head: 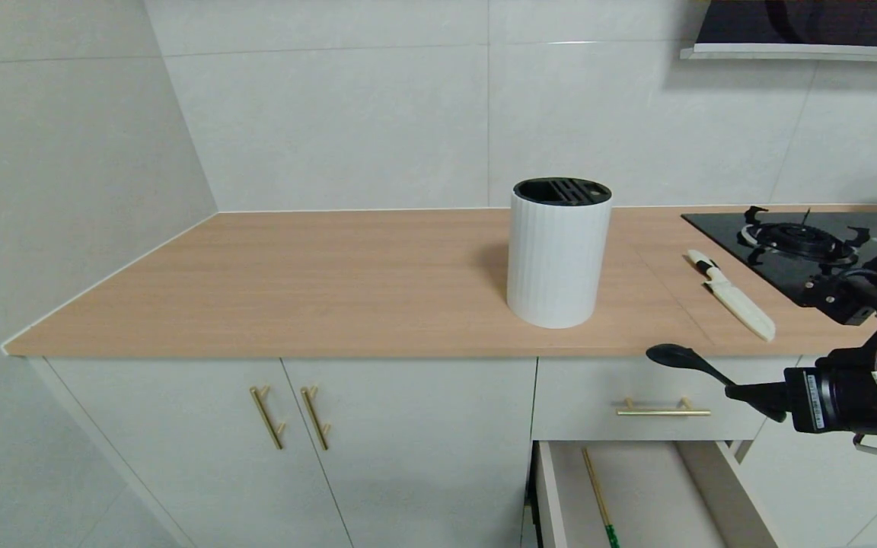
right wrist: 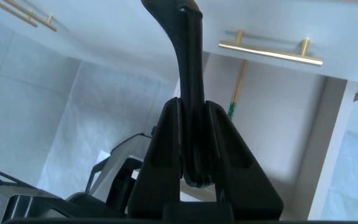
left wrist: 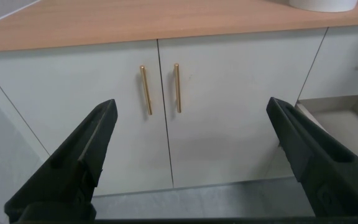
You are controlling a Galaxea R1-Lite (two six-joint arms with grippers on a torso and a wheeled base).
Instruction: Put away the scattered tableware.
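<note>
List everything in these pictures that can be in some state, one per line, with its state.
Right tool: shut on the black spoon.
Left tool: open, holding nothing.
Lower drawer: pulled open, chopsticks inside.
Upper drawer: closed.
Cabinet doors: closed.
Knife: lying flat on the counter.
White holder: upright, nothing sticking out.

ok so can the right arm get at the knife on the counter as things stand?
Probably not to grasp it: the right tool is shut on a black spoon. The way itself looks free: the knife lies bare on the counter, on that arm's side, beside the hob.
</note>
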